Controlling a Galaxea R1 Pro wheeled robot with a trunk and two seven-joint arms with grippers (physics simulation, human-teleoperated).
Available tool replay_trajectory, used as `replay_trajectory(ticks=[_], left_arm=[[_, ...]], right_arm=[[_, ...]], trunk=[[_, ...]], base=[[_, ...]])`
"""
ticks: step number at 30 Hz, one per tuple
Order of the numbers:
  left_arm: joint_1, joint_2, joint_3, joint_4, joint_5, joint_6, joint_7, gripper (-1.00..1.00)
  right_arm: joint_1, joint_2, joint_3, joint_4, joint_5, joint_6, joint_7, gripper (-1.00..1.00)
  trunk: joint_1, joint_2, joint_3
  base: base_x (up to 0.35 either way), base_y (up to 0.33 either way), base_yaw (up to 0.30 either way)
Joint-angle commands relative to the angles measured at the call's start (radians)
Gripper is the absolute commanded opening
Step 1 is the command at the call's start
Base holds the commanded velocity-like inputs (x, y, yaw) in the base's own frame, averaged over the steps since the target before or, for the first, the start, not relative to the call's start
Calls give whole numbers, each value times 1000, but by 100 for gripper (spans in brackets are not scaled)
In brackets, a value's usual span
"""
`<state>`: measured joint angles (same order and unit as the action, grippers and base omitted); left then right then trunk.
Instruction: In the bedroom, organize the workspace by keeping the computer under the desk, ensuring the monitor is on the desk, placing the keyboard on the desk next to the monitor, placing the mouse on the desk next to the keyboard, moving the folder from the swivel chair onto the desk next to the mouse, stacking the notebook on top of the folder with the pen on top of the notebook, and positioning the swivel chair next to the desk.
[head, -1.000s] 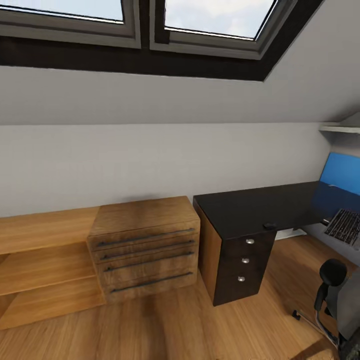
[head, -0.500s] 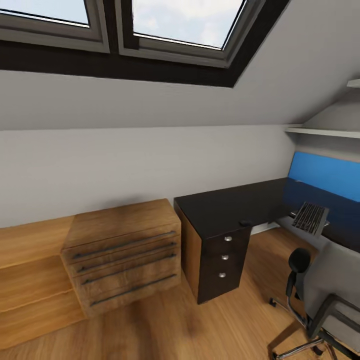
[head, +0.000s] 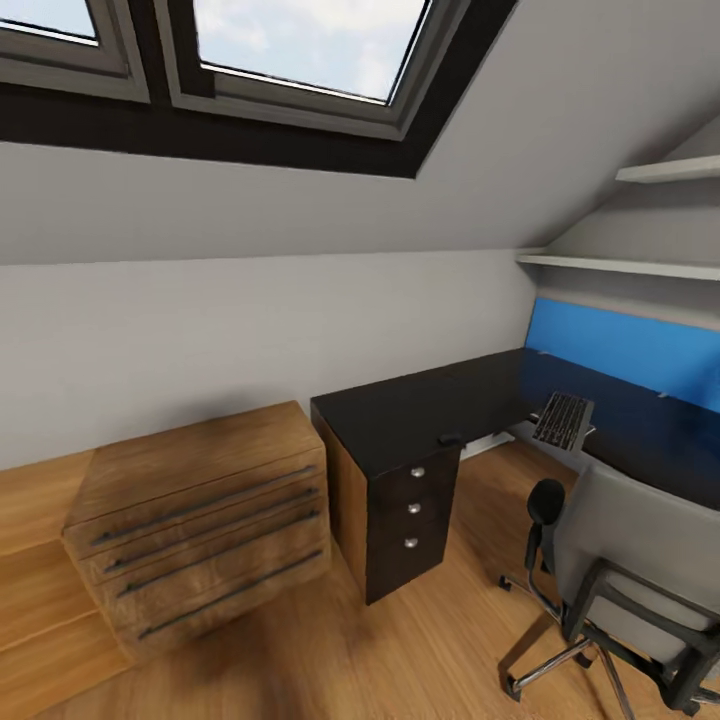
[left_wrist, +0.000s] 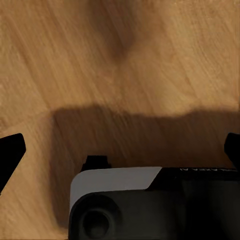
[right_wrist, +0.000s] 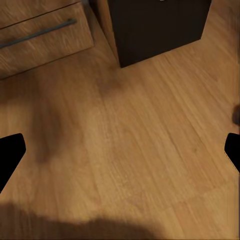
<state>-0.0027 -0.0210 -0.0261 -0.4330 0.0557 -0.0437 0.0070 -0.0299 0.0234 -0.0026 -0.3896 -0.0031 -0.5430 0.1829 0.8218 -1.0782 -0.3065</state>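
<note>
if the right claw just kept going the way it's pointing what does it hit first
Most likely the bare wooden floor. The right claw points down at open planks, its fingertips wide apart at the view's edges. The black drawer unit and wooden dresser lie off that line. How far down is unclear.

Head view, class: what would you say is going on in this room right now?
Nothing is being handled yet. The robot looks across a bedroom at the desk, where the keyboard lies near the front edge and the mouse sits above the drawer unit. The swivel chair stands close by on the wooden floor, beside a wooden dresser. Both wrist views look down at floor, each gripper's fingers spread wide with nothing between them.
</note>
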Motion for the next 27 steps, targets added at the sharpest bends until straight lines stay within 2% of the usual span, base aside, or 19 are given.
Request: replay_trajectory(ticks=[1, 4, 5, 6, 14, 19, 27], left_arm=[[0, 2, 1, -1, 13, -14, 0, 100], [0, 9, 13, 22, 34, -107, 0, 100], [0, 10, 18, 140, 41, -266, -1, 100], [0, 8, 17, 158, 41, -287, -1, 100], [0, 8, 15, 172, 41, -296, -1, 100], [0, 8, 15, 174, 41, -299, -1, 100], [0, 7, 17, 174, 41, -300, -1, 100]], right_arm=[[-1, 0, 0, 2, 0, -10, 3, 100], [-2, -3, 0, 13, 3, -55, 2, 100], [-2, -8, 2, 41, 7, -89, 4, 100], [-2, -8, 2, 45, 6, -96, 3, 100], [-2, -5, 4, 48, 7, -105, 3, 100], [-2, -2, 5, 49, 8, -106, 3, 100], [-2, 0, 7, 49, 8, -104, 3, 100]], trunk=[[0, -1, -2], [0, -1, -3], [0, -1, -3], [0, -1, -3], [0, -1, -3], [0, -1, -1], [0, -1, 1]], base=[[0, 0, -146], [0, 0, -67], [0, 0, -6], [0, 0, -3], [0, 0, -3], [28, 0, -126], [249, 0, -214]])
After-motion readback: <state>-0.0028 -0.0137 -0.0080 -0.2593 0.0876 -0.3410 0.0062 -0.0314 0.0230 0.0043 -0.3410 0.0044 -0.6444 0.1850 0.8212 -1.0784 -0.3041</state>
